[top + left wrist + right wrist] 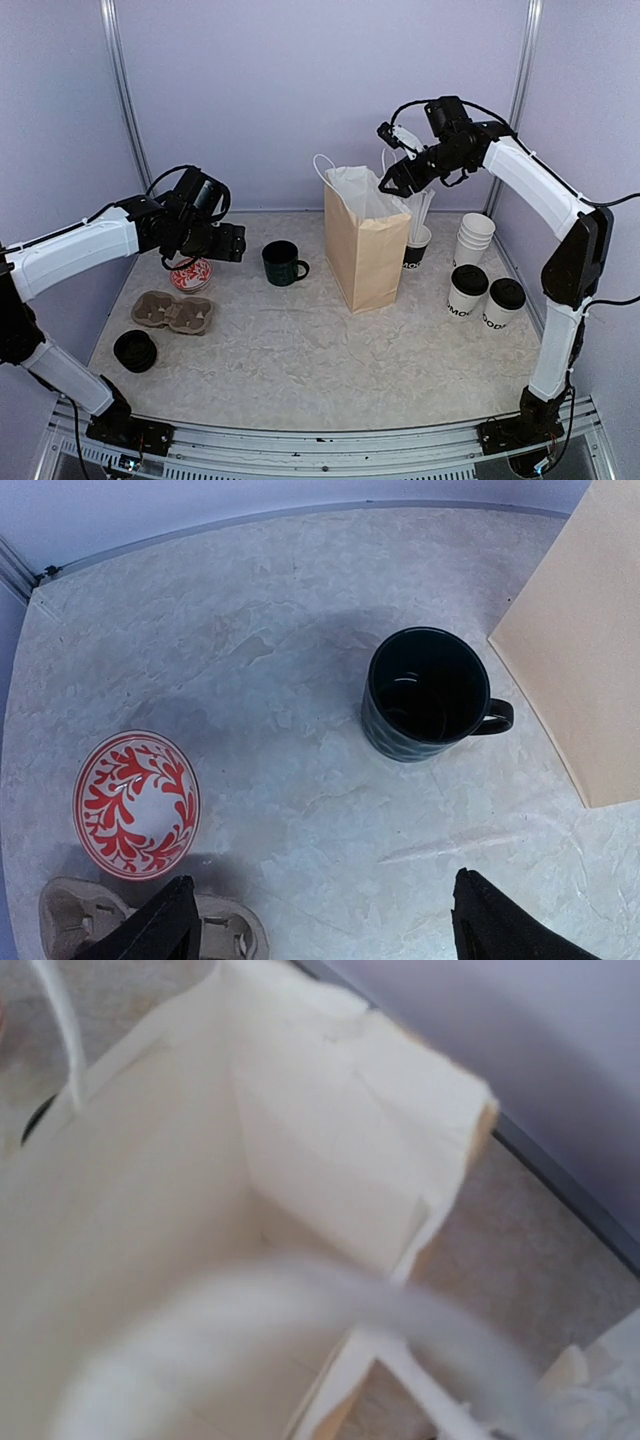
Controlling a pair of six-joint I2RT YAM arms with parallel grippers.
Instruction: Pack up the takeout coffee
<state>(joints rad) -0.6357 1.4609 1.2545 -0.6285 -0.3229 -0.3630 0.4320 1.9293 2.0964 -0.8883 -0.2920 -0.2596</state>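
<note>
Two takeout coffee cups (467, 290) (503, 300), white with black lids and black lettering, stand on the table at the right. The tan paper bag (365, 245) stands upright and open in the middle. My right gripper (388, 183) hovers at the bag's top right edge, by a white handle. The right wrist view looks down into the bag (150, 1210); a blurred white handle (300, 1310) crosses close to the lens and my fingers do not show. My left gripper (235, 243) (320, 930) hangs open and empty over the table, left of the bag.
A dark green mug (283, 263) (425, 695) stands between my left gripper and the bag. A red-patterned bowl (190, 273) (135, 803), a cardboard cup carrier (175, 312) and a stack of black lids (135, 350) lie at the left. Lidless stacked cups (474, 238) and a cup holding sticks (417, 245) stand behind the coffees.
</note>
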